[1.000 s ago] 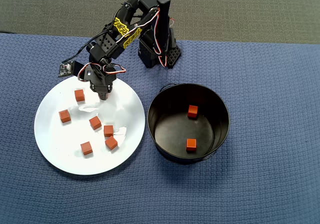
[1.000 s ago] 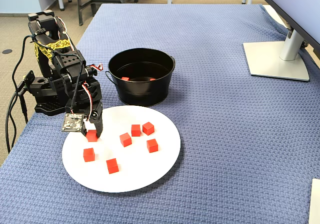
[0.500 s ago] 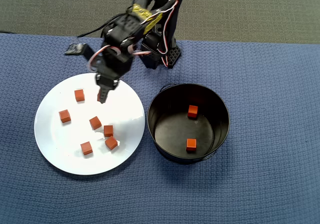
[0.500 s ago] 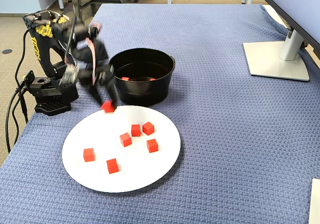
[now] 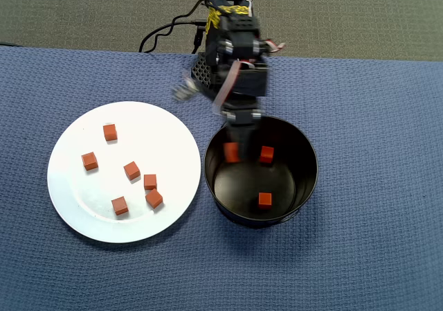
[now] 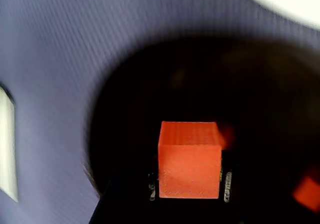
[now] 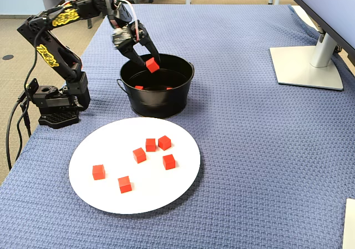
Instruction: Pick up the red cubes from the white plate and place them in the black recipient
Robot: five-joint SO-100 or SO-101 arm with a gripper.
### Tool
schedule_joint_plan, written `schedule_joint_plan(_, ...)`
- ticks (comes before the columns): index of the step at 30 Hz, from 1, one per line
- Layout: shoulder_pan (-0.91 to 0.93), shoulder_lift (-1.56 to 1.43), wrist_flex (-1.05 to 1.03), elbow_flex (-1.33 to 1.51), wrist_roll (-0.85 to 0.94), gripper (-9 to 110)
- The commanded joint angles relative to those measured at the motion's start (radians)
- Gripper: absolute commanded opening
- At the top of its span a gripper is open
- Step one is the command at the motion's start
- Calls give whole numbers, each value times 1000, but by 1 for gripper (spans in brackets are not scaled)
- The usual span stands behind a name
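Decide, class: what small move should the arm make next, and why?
Probably open the jaws and let go. The gripper is shut on a red cube and hangs over the opening of the black pot, where two cubes already lie. Six more wait on the white plate.

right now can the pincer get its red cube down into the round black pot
Probably yes: the pincer holds the small red cube above the open round black pot, with nothing visible between them, only two cubes lying on its floor.

Wrist view: end effector cut off at bottom edge; black recipient blurred, rim indistinct.
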State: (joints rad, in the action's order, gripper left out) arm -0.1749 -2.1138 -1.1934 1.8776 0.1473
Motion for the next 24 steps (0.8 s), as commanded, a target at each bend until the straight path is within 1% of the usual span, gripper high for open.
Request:
schedule_joint_plan(1, -161, -49, -23, 35, 54, 28)
schedule_joint_plan(2, -143, -55, -26, 32, 66, 32)
schedule_joint_plan(4, -72, -58, -46, -6, 100, 35)
schedule_joint_plan(8, 144, -48, -118, -91, 224, 34)
schedule_joint_plan(10, 268, -41, -155, -98, 316, 33)
schedule_joint_plan(13, 451, -37, -196, -43, 531, 34)
schedule_joint_plan(15, 575, -40, -156, 25, 675, 34)
schedule_joint_plan(17, 693, -35, -75, 97, 772, 34)
schedule_joint_plan(20, 831, -3, 15, 184, 874, 33)
schedule_joint_plan(24, 959, 64, 156, 291, 1015, 32)
